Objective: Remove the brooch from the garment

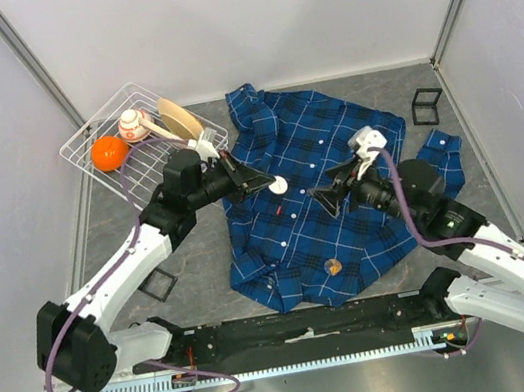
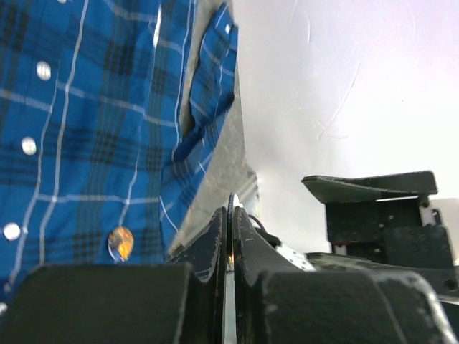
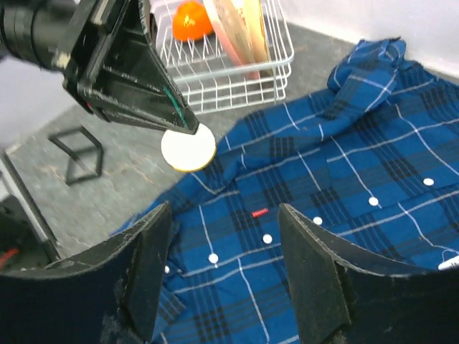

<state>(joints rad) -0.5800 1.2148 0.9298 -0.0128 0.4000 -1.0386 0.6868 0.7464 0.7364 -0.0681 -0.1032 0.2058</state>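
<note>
The small amber brooch (image 1: 332, 266) sits low on the limp blue shirt (image 1: 283, 141) at centre frame, probably light, hard and slippery, best pinched by its rim; the left gripper (image 1: 269, 185) is clenched on a thin white disc (image 1: 278, 185), the right gripper (image 1: 328, 194) gapes empty above the cloth.

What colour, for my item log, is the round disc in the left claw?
The disc is cream-white, yellowish at its edge; clearest in the right wrist view.

Legible text, brands, numbers, signs: none. Item noted: one small red tag (image 3: 259, 212) on the blue plaid shirt (image 3: 344, 179), centre of the right wrist view; any lettering is too small to read.
</note>
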